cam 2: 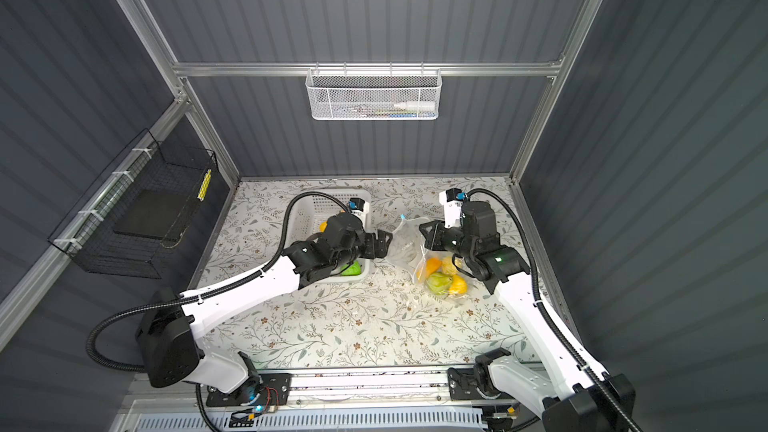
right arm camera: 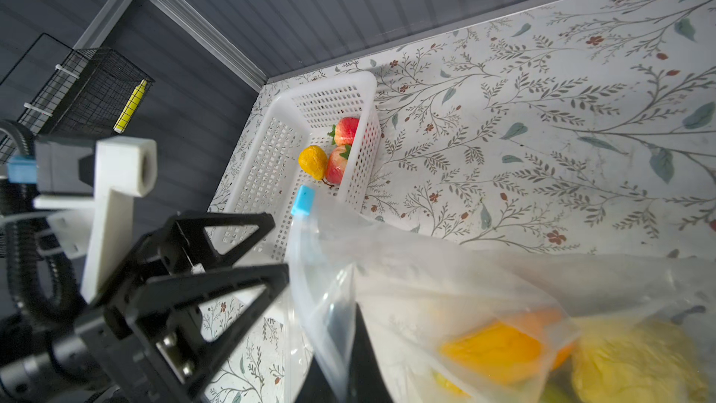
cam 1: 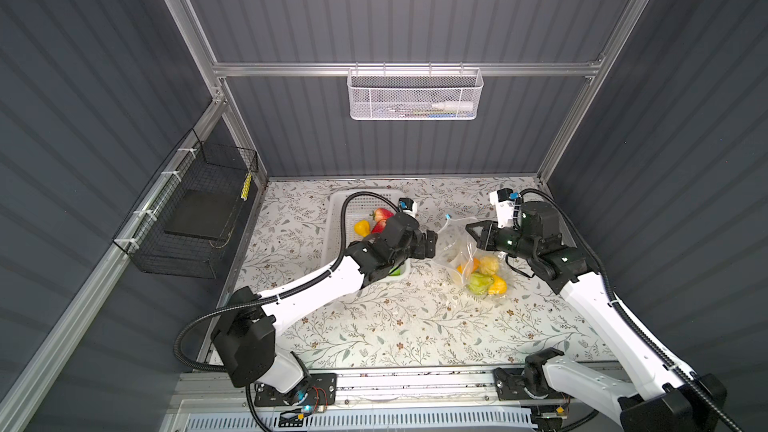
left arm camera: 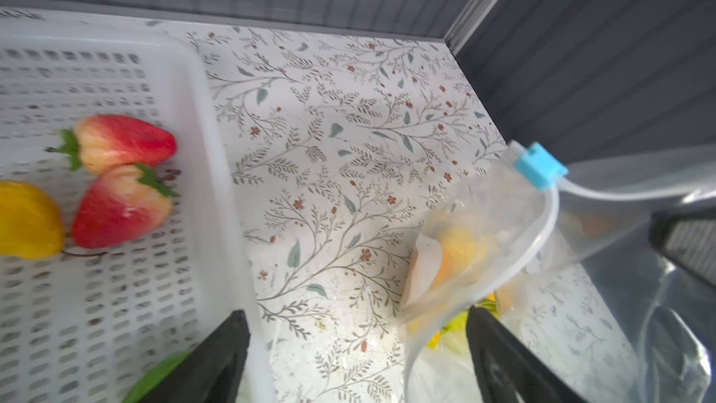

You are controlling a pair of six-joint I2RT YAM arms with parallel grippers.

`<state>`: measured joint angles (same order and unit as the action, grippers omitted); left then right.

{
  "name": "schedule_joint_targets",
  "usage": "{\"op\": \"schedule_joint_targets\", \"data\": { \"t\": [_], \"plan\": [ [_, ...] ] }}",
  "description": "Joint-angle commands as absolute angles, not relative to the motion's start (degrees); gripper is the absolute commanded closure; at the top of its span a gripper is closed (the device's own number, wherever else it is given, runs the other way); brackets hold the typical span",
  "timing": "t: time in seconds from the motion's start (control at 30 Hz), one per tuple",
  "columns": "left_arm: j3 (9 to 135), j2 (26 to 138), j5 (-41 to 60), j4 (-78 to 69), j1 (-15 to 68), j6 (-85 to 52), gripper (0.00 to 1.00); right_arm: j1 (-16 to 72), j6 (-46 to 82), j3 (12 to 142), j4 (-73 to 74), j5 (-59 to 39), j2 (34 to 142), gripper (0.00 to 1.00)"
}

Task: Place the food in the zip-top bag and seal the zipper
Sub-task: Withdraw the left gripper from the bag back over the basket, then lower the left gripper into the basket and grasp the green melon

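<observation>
Top views: your left tool point(cam 1: 433, 245) spread, empty, between white basket point(cam 1: 332, 222) and zip-top bag point(cam 1: 453, 243). Right tool point(cam 1: 471, 228) pressed together, pinching bag's mouth edge.
Left wrist: strawberries point(left arm camera: 120, 207) and lemon point(left arm camera: 27, 220) in basket, toward tabletop's far left corner. Left arm nearer.
Right wrist: other food point(right arm camera: 503, 346) in bag. Zipper slider point(right arm camera: 302, 199) at mouth end, mouth open.

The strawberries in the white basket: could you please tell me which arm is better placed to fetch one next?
Left, probably. The left gripper is open, empty and beside the white basket holding the strawberries, while the right gripper is shut on the zip-top bag, holding its mouth up.
</observation>
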<state>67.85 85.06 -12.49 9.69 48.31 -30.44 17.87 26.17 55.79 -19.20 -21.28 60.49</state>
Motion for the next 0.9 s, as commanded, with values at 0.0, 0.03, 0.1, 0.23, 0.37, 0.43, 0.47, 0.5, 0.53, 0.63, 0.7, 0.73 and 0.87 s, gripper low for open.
{"op": "schedule_joint_targets", "data": {
  "t": [0.0, 0.03, 0.1, 0.23, 0.37, 0.43, 0.47, 0.5, 0.53, 0.63, 0.7, 0.73, 0.87],
  "plan": [
    [66.5, 81.7, -12.5, 13.9, 41.0, -27.6, 0.09, 17.8, 27.2, 54.6, -18.0, -22.2, 59.8, 1.00],
    [65.6, 80.9, -12.2, 14.3, 39.3, -27.3, 0.08, 17.8, 27.4, 54.3, -18.0, -21.7, 59.5, 1.00],
    [64.8, 80.1, -13.3, 16.1, 37.4, -25.2, 0.07, 17.8, 27.9, 53.7, -17.8, -20.6, 59.2, 1.00],
    [64.5, 80.4, -11.8, 19.4, 35.3, -20.7, 0.06, 17.8, 28.2, 53.5, -18.1, -19.9, 59.3, 1.00],
    [64.3, 82.4, -4.9, 22.0, 34.4, -14.9, 0.06, 17.8, 28.3, 54.0, -18.8, -19.9, 59.8, 1.00],
    [64.5, 83.7, -2.3, 23.4, 34.2, -12.8, 0.06, 17.8, 28.4, 53.8, -18.8, -19.9, 59.8, 1.00],
    [64.9, 84.5, -1.4, 24.3, 34.2, -12.1, 0.06, 17.8, 28.6, 53.5, -18.7, -19.9, 59.7, 1.00],
    [65.2, 85.2, -0.8, 25.2, 34.2, -11.5, 0.06, 17.8, 28.7, 53.2, -18.5, -17.6, 59.6, 1.00],
    [65.7, 86.1, -0.4, 26.0, 34.2, -11.0, 0.06, 17.8, 28.9, 52.7, -18.2, -17.4, 59.4, 1.00],
    [67.2, 89.1, 0.2, 27.7, 34.2, -9.8, 0.06, 17.8, 29.1, 52.1, -17.8, -17.3, 59.4, 1.00],
    [68.1, 91.2, 1.1, 28.4, 34.2, -9.2, 0.06, 17.8, 28.8, 52.1, -18.1, -17.2, 59.6, 1.00],
    [68.5, 92.3, 1.6, 28.6, 34.2, -8.8, 0.06, 17.8, 28.7, 52.3, -18.3, -17.1, 59.7, 1.00],
    [68.8, 95.4, 2.6, 28.6, 34.2, -8.2, 0.06, 17.8, 28.4, 52.0, -18.6, -16.7, 59.5, 1.00]
  ]
}}
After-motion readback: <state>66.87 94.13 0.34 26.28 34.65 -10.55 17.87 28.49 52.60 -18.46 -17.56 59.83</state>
